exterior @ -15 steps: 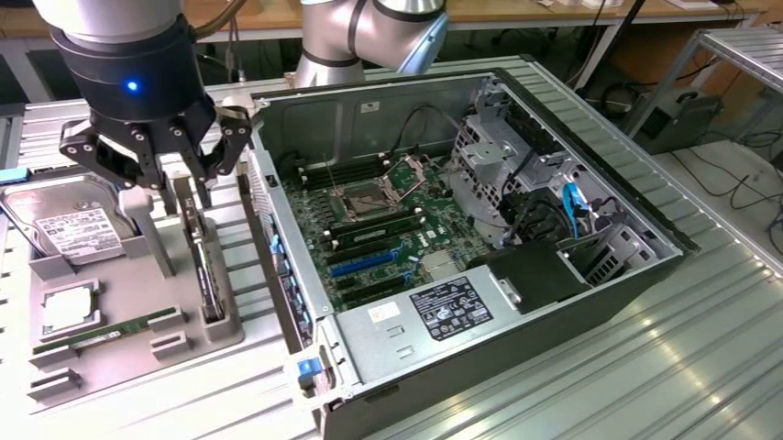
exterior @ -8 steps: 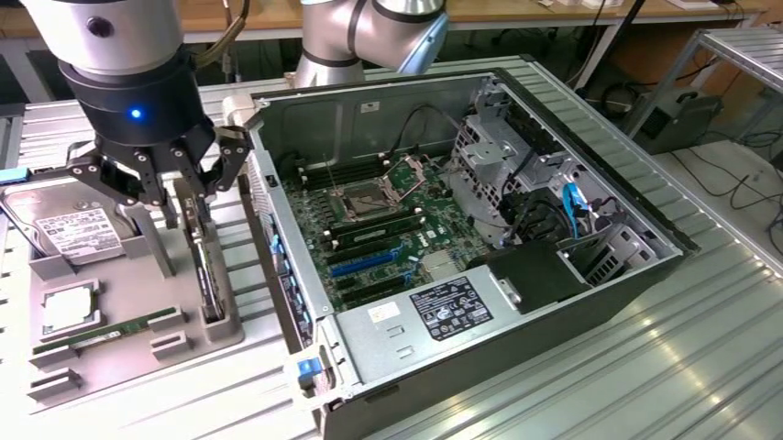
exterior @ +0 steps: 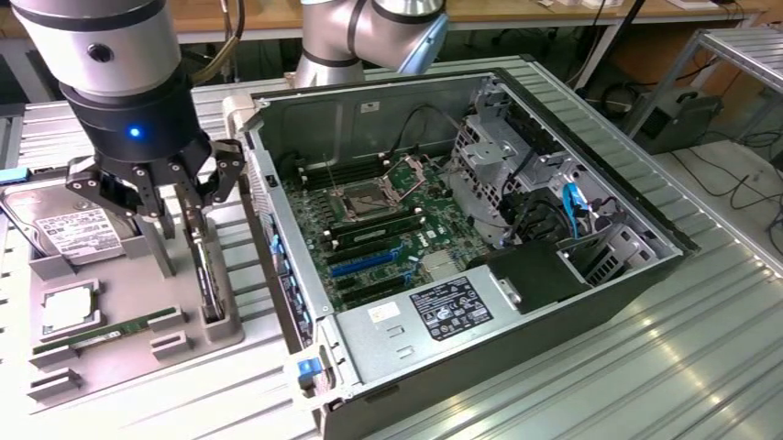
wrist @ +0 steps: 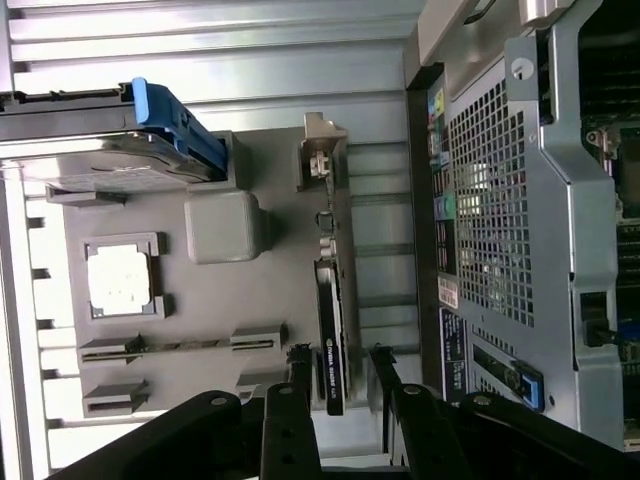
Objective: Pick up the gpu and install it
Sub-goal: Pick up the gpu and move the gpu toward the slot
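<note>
Grey plastic tray [exterior: 128, 284] sits beside the open case [exterior: 367, 353], on the exterior view's left.

Exterior view:
- The gpu [exterior: 211, 275] stands on edge in a slot along the tray's case-side rim.
- The gripper [exterior: 181, 234] hangs over that end of the tray. Its fingers are spread apart and hold nothing, and the gpu is just below them.
- The drive [exterior: 68, 229] at the tray's far corner has a white label; the print is too small to read. The arm covers part of it.
- The CPU [exterior: 68, 307] and RAM stick [exterior: 104, 332] lie in the tray's near pockets.
- Inside the case, a black label [exterior: 453, 307] carries white print that is not legible.

Wrist view:
- The gpu [wrist: 332, 320] runs along the tray's edge. Its silver bracket [wrist: 320, 150] is at the end away from the gripper [wrist: 342, 372].
- One finger [wrist: 300, 375] stands on each side of the card's near end. Whether they touch it is unclear.
- White lettering on the card's edge is unreadable.
- The case's perforated back panel [wrist: 500, 200] carries small stickers, also unreadable.
</note>
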`<state>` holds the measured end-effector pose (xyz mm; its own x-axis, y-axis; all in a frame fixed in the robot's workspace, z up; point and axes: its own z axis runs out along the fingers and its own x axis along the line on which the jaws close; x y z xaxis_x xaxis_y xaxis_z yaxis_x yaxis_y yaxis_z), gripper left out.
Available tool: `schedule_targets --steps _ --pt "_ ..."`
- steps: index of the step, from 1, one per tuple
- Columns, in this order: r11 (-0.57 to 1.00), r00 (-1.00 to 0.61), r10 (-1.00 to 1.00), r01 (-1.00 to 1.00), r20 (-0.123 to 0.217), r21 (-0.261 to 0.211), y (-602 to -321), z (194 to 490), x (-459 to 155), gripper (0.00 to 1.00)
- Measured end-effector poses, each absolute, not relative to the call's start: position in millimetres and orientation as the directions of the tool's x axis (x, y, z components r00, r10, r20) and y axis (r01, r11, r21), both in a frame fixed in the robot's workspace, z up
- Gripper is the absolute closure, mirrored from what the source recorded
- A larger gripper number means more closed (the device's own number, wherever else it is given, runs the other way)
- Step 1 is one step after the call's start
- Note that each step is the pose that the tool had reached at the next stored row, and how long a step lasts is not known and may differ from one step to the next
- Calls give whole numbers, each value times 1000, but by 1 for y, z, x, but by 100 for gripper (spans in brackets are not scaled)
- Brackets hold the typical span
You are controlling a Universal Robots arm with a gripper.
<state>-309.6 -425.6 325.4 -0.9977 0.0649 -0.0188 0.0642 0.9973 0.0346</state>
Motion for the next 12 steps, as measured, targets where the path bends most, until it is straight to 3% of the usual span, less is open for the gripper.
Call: schedule_targets --steps 12 --pt "998 -999 45 45 -19 35 -421 302 -310 64"
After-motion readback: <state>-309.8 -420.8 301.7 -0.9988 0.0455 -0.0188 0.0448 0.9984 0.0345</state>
